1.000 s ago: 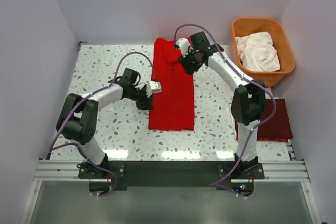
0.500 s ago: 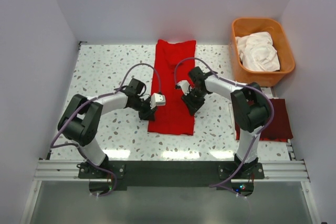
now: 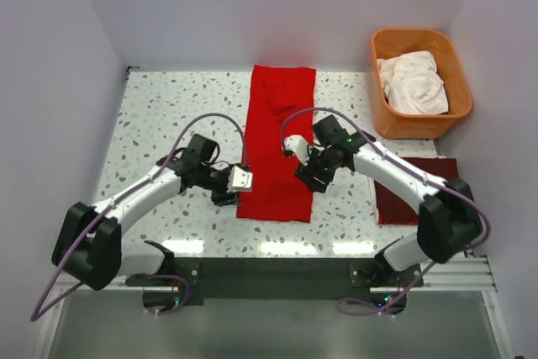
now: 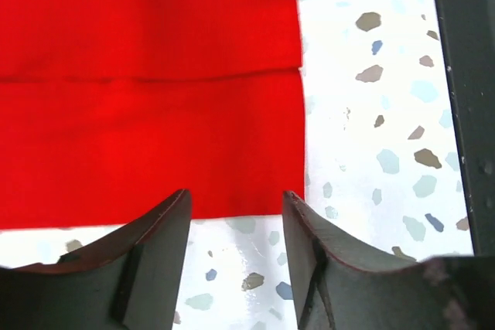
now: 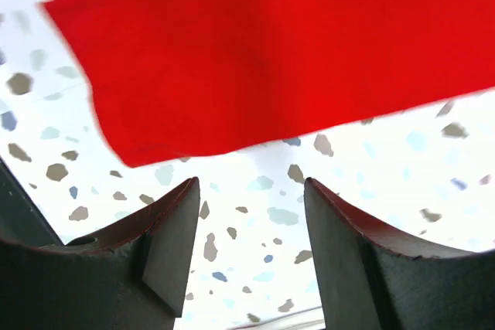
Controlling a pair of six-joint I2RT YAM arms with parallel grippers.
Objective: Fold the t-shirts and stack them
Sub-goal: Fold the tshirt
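The red t-shirt [image 3: 279,124] lies folded into a long narrow strip down the middle of the speckled table [image 3: 168,115], its far end at the back wall and its near end short of the black rail [image 3: 277,271]. The left gripper [image 4: 234,199] sits at the strip's left edge near the near end, and the right gripper [image 5: 251,187] at its right edge opposite. Both have their fingers spread with only tabletop and cloth edge showing between them, holding nothing. To the right, an orange tub [image 3: 412,33] stands in the far corner with white t-shirts [image 3: 412,81] bunched inside; how many cannot be told. A maroon t-shirt [image 3: 388,206] lies flat at the table's right side, well apart from the red one, and the right forearm crosses over it and hides part of it. Purple cables [image 3: 210,119] loop above both arms. Each wrist view cuts the red cloth off at the frame — the right one is blurred — and whether the fingertips touch the cloth is unclear.
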